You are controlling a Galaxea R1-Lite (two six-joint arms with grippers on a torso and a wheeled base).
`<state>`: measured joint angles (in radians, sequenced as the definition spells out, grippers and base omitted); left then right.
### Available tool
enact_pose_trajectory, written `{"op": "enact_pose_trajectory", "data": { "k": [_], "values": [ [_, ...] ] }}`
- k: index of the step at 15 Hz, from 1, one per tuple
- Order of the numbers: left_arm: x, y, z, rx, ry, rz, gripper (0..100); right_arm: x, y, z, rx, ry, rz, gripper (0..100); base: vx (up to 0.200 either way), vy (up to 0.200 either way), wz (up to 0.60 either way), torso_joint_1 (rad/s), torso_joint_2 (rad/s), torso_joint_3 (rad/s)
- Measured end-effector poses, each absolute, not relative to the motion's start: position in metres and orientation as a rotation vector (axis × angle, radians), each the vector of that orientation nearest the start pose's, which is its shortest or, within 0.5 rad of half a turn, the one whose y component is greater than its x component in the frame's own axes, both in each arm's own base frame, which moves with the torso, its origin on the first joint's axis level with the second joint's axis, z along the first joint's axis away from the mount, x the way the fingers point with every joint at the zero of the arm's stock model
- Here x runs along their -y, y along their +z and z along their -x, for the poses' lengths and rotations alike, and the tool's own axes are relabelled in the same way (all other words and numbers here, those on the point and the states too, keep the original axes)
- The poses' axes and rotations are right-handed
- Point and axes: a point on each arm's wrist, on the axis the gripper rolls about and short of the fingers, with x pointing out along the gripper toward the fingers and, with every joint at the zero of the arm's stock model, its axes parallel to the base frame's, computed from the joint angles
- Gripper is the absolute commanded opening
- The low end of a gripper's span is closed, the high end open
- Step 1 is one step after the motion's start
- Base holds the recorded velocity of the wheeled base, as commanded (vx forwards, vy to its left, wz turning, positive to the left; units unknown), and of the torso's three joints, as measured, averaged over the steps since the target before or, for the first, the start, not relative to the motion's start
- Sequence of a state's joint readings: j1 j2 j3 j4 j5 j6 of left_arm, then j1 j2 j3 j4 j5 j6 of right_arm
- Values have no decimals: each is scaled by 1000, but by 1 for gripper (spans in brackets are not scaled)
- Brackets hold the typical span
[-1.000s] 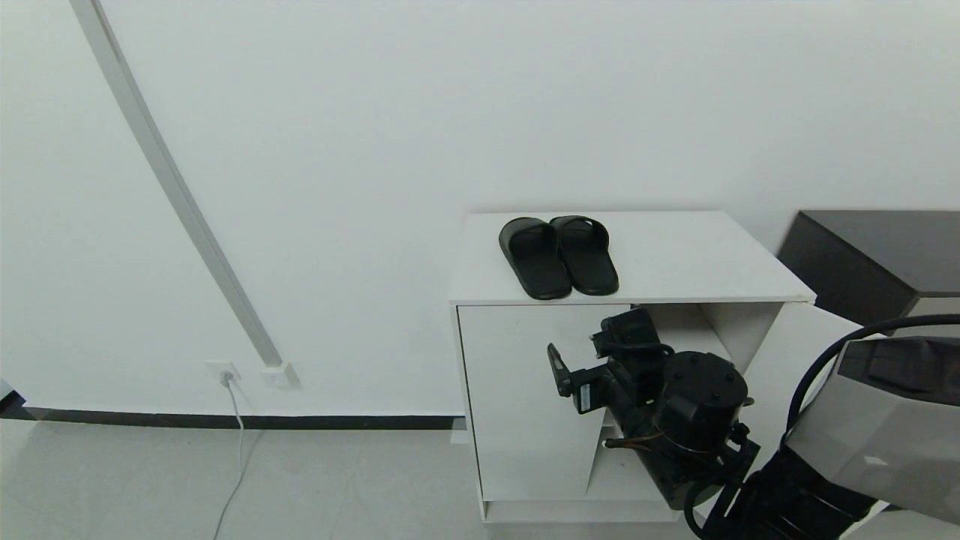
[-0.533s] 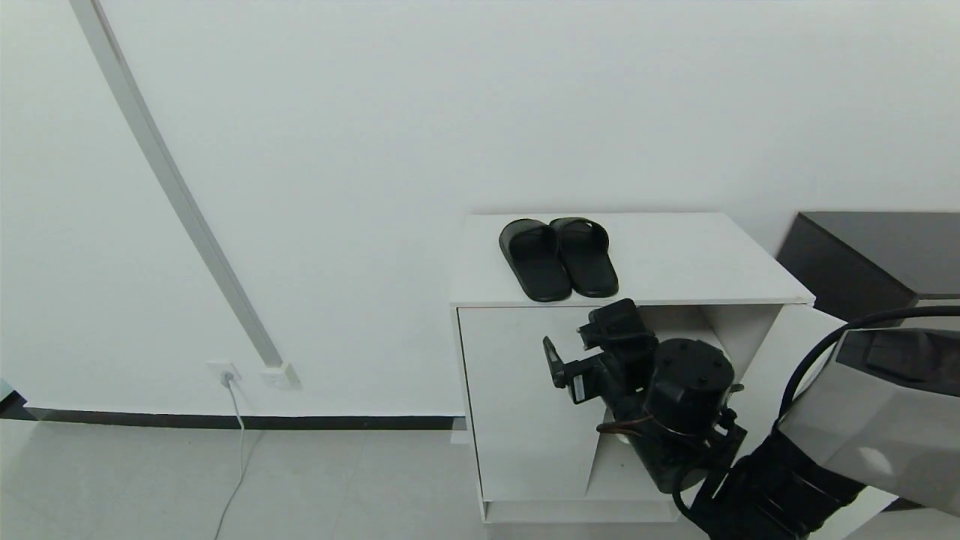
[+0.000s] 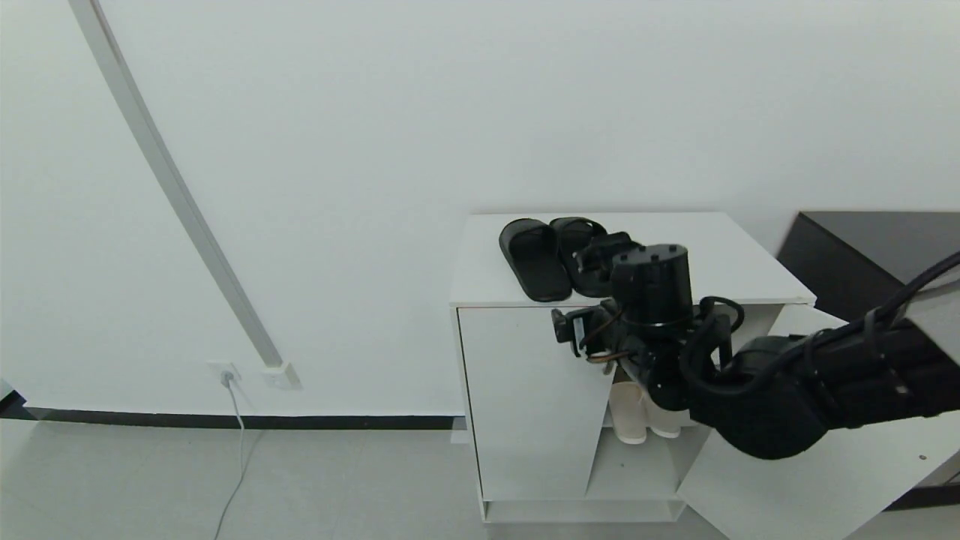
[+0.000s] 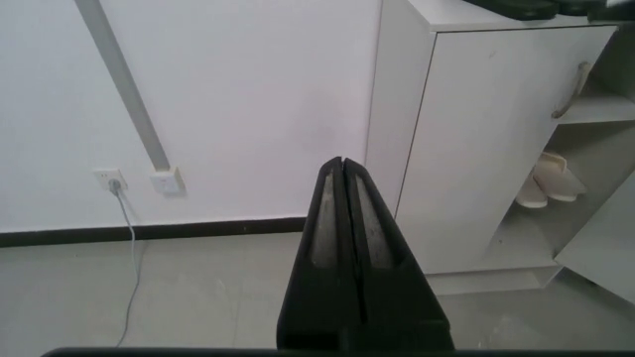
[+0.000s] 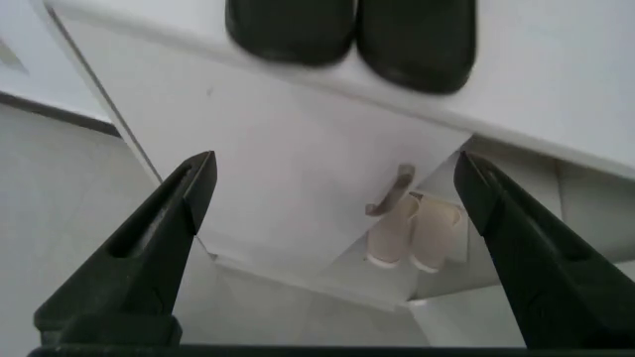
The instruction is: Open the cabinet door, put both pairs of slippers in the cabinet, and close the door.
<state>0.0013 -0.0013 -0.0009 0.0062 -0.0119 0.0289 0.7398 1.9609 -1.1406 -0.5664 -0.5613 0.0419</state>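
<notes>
right gripper (image 5: 335, 169): fingers wide apart, empty | black slippers (image 3: 535, 259): just ahead of it on the cabinet (image 3: 697, 255) top; white pair (image 5: 412, 233) below it, inside | handling: probably light, rubbery, bendy; best pinched by the straps | left gripper (image 4: 342, 213): pressed together

My right arm (image 3: 780, 390), matte black.
Round joint cap (image 3: 651, 262) with small screws, black cables (image 3: 697, 349) looping beside it; left gripper (image 4: 342, 169) and right gripper (image 5: 335, 169) have black tapered fingers.
</notes>
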Motion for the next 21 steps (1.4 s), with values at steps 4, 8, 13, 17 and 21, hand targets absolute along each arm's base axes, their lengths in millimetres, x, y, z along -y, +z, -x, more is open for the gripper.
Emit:
{"op": "enact_pose_trajectory", "data": {
  "k": [4, 8, 13, 17, 21],
  "values": [
    [0, 75, 23, -4, -11, -28, 0, -250, 209, -292, -121, 132, -20, 100, 0, 0, 0, 0, 0, 0],
    [0, 75, 23, -3, -11, -28, 0, -252, 196, -294, -97, 141, -13, 100, 50, 0, 0, 1, 1, 1],
    [0, 75, 23, -2, -12, -28, 0, -251, 186, -295, -122, 141, 2, 100, 200, 0, 0, 2, -1, 3],
    [0, 75, 23, -3, -11, -27, 0, -254, 180, -296, -138, 176, 3, 100, 200, 0, 0, 8, 4, 4],
    [0, 75, 23, -3, -11, -27, 0, -256, 172, -302, -153, 225, 9, 100, 50, 0, 0, 2, 1, 1]
  ]
}}
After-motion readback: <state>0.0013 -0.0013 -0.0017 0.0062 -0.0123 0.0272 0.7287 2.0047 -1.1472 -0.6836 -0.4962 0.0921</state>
